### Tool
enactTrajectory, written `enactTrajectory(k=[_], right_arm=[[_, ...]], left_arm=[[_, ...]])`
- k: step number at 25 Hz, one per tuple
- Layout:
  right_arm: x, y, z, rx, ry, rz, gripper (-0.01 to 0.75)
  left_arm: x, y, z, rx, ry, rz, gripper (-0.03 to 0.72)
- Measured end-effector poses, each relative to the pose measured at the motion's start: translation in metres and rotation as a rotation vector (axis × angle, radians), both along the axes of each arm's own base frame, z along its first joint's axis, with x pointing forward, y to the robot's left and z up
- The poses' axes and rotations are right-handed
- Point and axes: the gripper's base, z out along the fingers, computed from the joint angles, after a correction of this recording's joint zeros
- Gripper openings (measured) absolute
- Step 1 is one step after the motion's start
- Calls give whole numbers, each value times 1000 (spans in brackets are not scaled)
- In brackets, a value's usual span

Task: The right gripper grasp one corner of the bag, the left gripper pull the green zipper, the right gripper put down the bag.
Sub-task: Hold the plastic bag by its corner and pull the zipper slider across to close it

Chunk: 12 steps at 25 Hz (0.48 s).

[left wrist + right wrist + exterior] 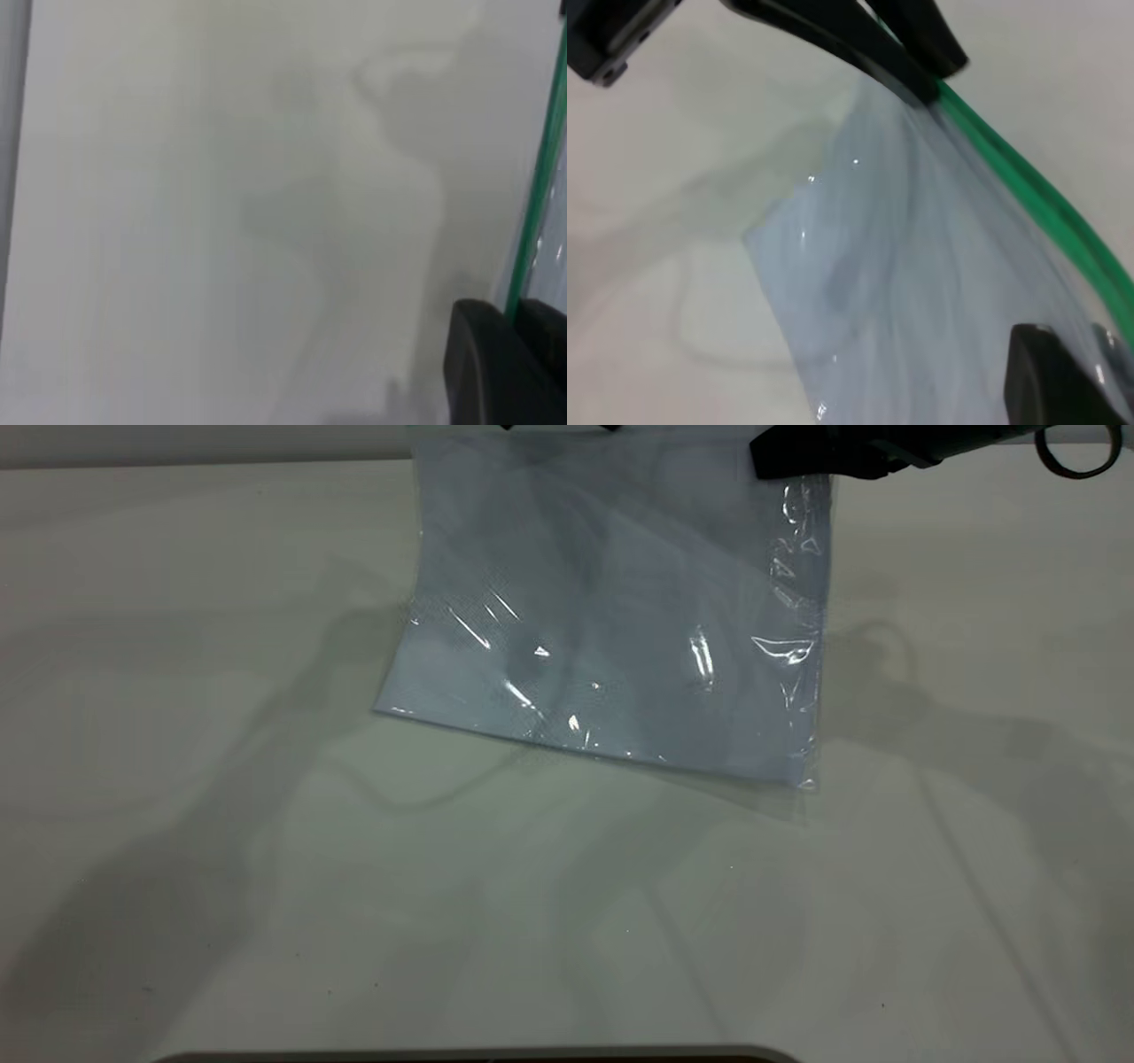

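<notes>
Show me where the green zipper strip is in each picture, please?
Exterior view: the green zipper strip is not in it; the bag's top edge runs off the picture.
Left wrist view: it runs along the right edge, down to the left claw.
Right wrist view: it slants from the right claw near the top toward the lower right.
Shared landmark: the shiny clear bag it is attached to.

Setting: robot test bench or lab station. Evidence: plain white surface [266, 868], unmarked and matte, filling the exterior view; a pale wall band along its far edge; a black end effector [797, 460] with cable loop at the far right corner; hard overhead lighting casting arm shadows.
</notes>
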Motion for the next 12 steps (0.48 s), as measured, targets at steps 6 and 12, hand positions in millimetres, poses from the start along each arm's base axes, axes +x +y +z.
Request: enactTrajectory(k=[6,12], right_arm=[[0,0,0,0,-1,0,35],[0,0,1,0,-2,0,35]], left_arm=[[7,18,-3,30,35,65,55],[13,36,-4,53,66,117,56]])
